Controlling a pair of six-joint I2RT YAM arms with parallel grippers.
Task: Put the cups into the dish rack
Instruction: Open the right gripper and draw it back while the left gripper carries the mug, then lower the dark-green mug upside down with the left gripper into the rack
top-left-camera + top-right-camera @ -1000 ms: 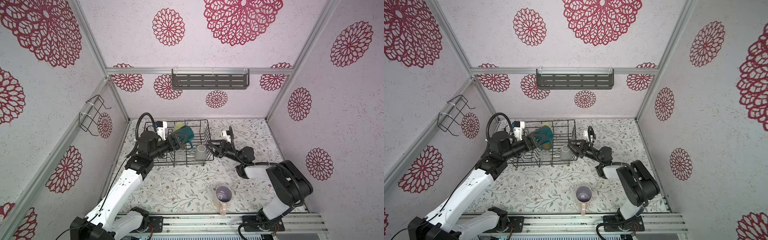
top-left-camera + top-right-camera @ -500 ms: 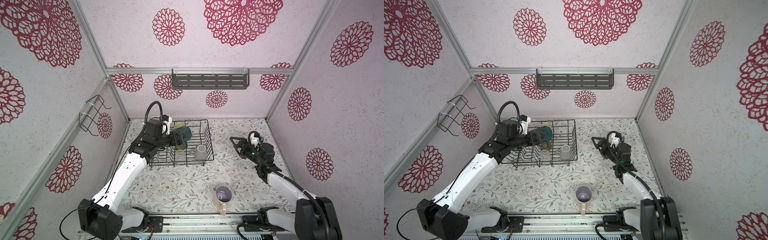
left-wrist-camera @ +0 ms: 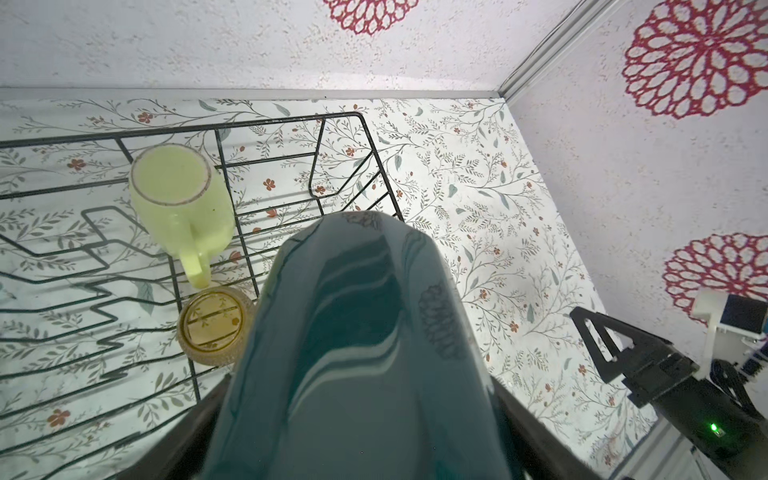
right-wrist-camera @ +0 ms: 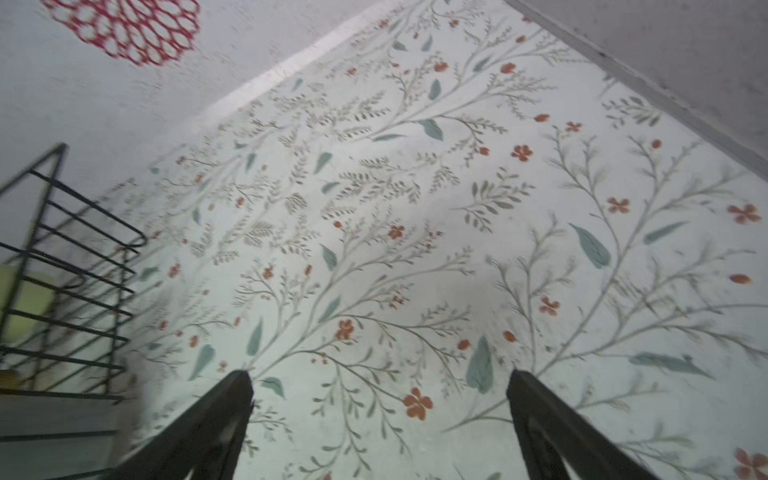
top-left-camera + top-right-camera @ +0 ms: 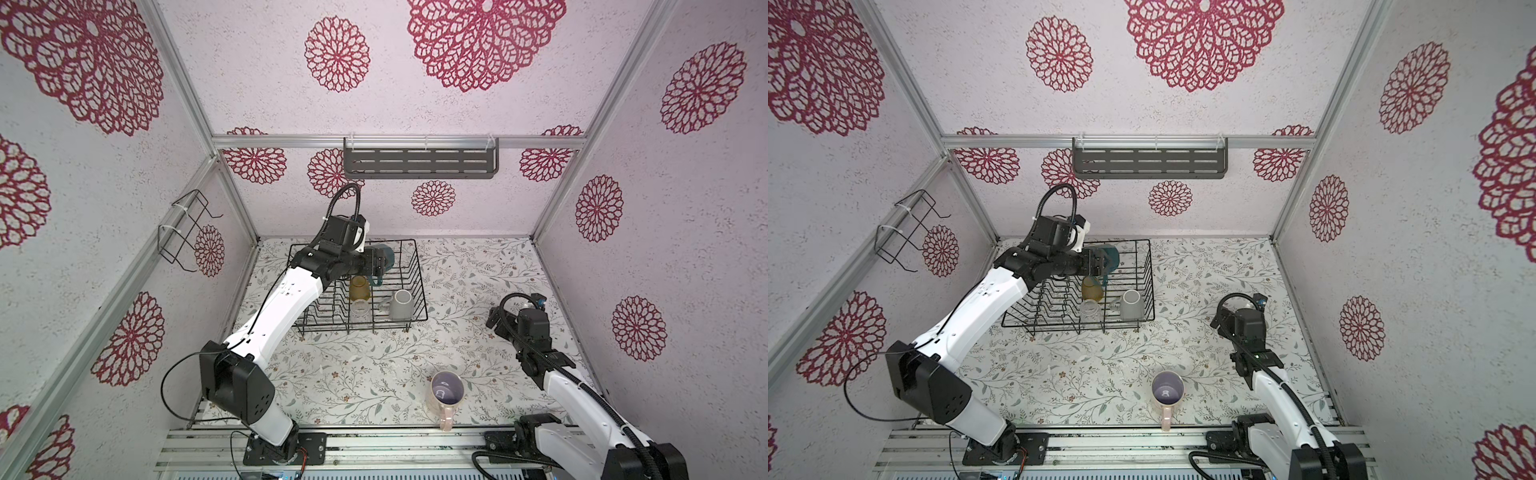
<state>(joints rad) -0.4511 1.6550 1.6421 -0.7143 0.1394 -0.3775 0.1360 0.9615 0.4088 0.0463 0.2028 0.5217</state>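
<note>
We see the dark teal mug (image 5: 385, 257) clamped side-on in the left gripper (image 5: 374, 264), hanging above the far part of the dish rack (image 5: 419, 286) and not yet resting on the wires. The wrist view shows a black finger (image 3: 208, 409) pressed against each flank of its glossy, wave-marbled glaze.

Beneath it, 4 cups sit inside the rack. The pale yellow-green mug (image 3: 178, 195) is at the far end, mouth down, with its unglazed foot ring facing up. The ribbed amber glass tumbler (image 5: 358, 289) stands just beside that mug's handle. The clear glass (image 5: 360, 308) and the matte grey mug (image 5: 402, 304) stand along the near edge. The rack itself is thin black wire, with zigzag prongs filling its left half.

We judge this the placing step for cup 5 of 6. The next move calls for lowering the teal mug into the open wire floor to the right of the yellow-green mug, clear of the tumbler, and only then letting go (glazed ceramic on wire can slide).

The pink mug with lavender inside (image 5: 446, 392) remains upright on the floral-print table (image 5: 374, 365), near the front and right of middle. The right gripper (image 4: 379, 374) hovers over bare table well right of the rack, its jaws spread wide with nothing between them.
</note>
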